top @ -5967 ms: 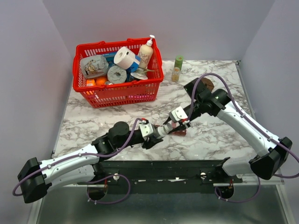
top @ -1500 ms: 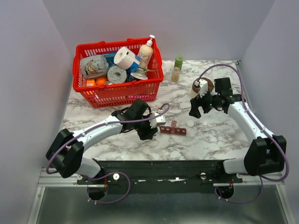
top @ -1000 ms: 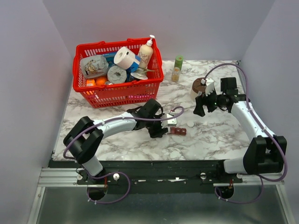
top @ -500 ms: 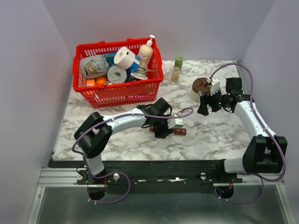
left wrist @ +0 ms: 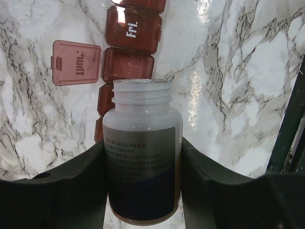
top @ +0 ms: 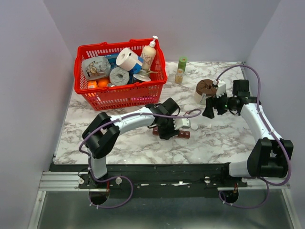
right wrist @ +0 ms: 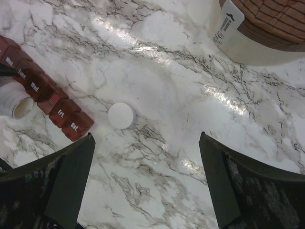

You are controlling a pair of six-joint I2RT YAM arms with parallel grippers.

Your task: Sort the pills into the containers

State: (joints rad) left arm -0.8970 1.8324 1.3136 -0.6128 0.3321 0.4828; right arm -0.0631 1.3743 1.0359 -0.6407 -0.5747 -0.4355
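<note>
Where the left wrist view looks down along the fingers, you see the left gripper (left wrist: 143, 164) clamped on an uncapped white bottle (left wrist: 142, 157), one dark finger (left wrist: 93, 167) pressed against each side of its labelled body. The bottle's open mouth points at the containers (left wrist: 128, 64), a dark red-brown strip of small square compartments lying flat on the marble table (top: 224, 138). In that view the mouth overlaps the row just below the compartment whose lid (left wrist: 76, 62), marked "Thu.", is folded out flat to the side of the strip; the neighbouring compartment, marked "Fri.", has its lid down. Whether the bottle's rim touches the strip you cannot tell. From the top external view the left gripper (top: 174, 125) and bottle (top: 183, 124) cover the middle of the containers (top: 185, 134), leaving only the two ends of the strip exposed. A round white cap (right wrist: 121, 115) lies on the table just beside the "Sat." end of the strip, not touching it. The right gripper (right wrist: 147, 164) hangs beyond that cap, well apart from the strip, its jaws spread wide with nothing between them. Farther from the strip on the same side stands a cream tub with a brown top (top: 205, 90). A green-capped bottle (top: 181, 69) and a red basket (top: 124, 95) stand behind the strip, toward the back wall.
</note>
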